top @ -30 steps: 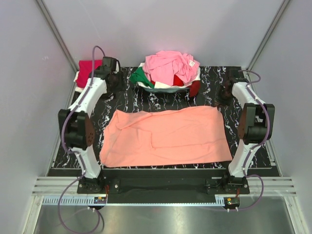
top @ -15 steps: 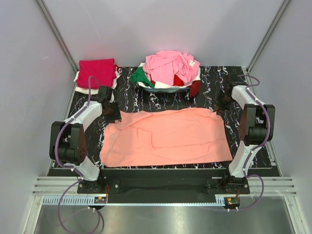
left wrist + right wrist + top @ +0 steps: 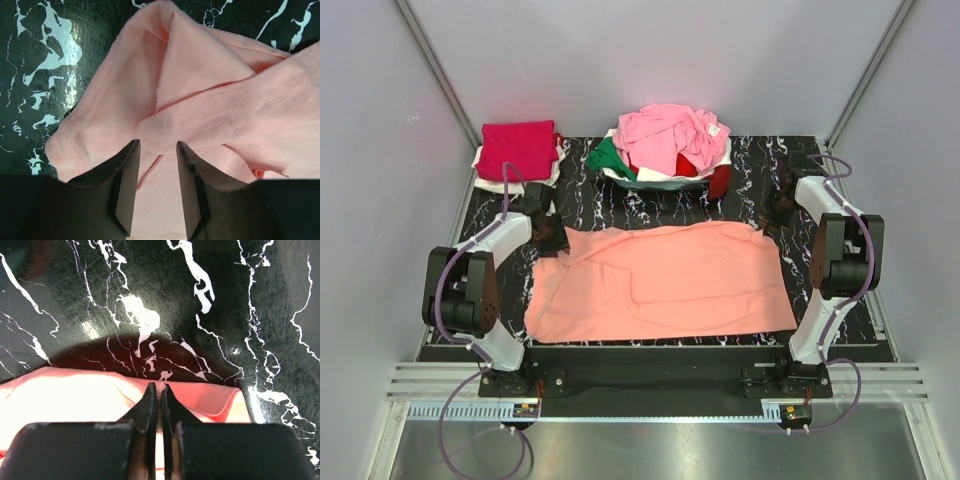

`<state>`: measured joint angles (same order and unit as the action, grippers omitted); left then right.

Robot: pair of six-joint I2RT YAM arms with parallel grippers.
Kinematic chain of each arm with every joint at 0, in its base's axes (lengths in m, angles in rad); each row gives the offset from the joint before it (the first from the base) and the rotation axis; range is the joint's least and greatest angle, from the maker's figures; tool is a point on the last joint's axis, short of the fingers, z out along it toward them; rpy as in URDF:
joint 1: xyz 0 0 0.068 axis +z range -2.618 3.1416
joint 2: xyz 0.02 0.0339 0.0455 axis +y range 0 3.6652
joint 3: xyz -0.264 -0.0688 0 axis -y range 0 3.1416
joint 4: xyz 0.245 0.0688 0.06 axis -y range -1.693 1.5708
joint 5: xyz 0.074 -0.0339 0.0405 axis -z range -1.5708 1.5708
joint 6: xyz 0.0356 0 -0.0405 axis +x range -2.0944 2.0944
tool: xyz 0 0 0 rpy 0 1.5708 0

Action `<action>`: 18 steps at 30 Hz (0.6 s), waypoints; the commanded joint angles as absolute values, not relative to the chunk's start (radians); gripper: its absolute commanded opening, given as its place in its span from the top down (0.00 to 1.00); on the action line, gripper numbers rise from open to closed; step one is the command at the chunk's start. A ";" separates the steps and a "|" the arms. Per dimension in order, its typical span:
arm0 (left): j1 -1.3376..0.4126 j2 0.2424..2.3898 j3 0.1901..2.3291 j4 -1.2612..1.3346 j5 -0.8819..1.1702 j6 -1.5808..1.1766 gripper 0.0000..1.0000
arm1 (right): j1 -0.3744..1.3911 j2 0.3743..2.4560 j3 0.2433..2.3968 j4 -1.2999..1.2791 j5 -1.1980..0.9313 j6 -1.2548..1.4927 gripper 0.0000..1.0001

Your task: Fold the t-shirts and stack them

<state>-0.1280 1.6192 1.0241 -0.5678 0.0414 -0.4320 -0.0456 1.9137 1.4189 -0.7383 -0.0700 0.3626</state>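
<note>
The salmon-orange t-shirt (image 3: 660, 280) lies spread across the black marble mat (image 3: 620, 210). My left gripper (image 3: 549, 238) is open over its rumpled far-left corner; in the left wrist view (image 3: 157, 145) the fingers straddle a fold of the shirt (image 3: 200, 95). My right gripper (image 3: 769, 222) is shut on the shirt's far-right corner, the cloth (image 3: 100, 395) pinched between the tips (image 3: 160, 387). A folded crimson-magenta shirt (image 3: 518, 150) lies on a white one at the far left.
A white basket (image 3: 665, 182) at the back centre holds a heap of pink (image 3: 670, 135), green (image 3: 608, 157) and red shirts. Grey walls close in on both sides and behind.
My left arm has swung from the far-left stack down to the shirt's far-left corner. My right gripper has stayed shut on the far-right corner and barely moved.
</note>
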 commanded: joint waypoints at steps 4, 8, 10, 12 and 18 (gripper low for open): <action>-0.127 1.650 1.037 -0.538 -0.049 -0.457 0.60 | -0.037 1.865 1.417 -0.710 -0.077 0.350 1.00; -0.127 1.664 1.042 -0.537 -0.072 -0.465 0.60 | -0.037 1.867 1.424 -0.709 -0.078 0.350 1.00; -0.127 1.669 1.039 -0.534 -0.077 -0.469 0.60 | -0.037 1.871 1.425 -0.707 -0.078 0.348 1.00; -0.129 1.672 1.035 -0.517 -0.054 -0.468 0.60 | -0.037 1.873 1.424 -0.706 -0.077 0.348 1.00; -0.130 1.689 1.034 -0.488 -0.023 -0.476 0.65 | -0.037 1.882 1.420 -0.699 -0.077 0.348 1.00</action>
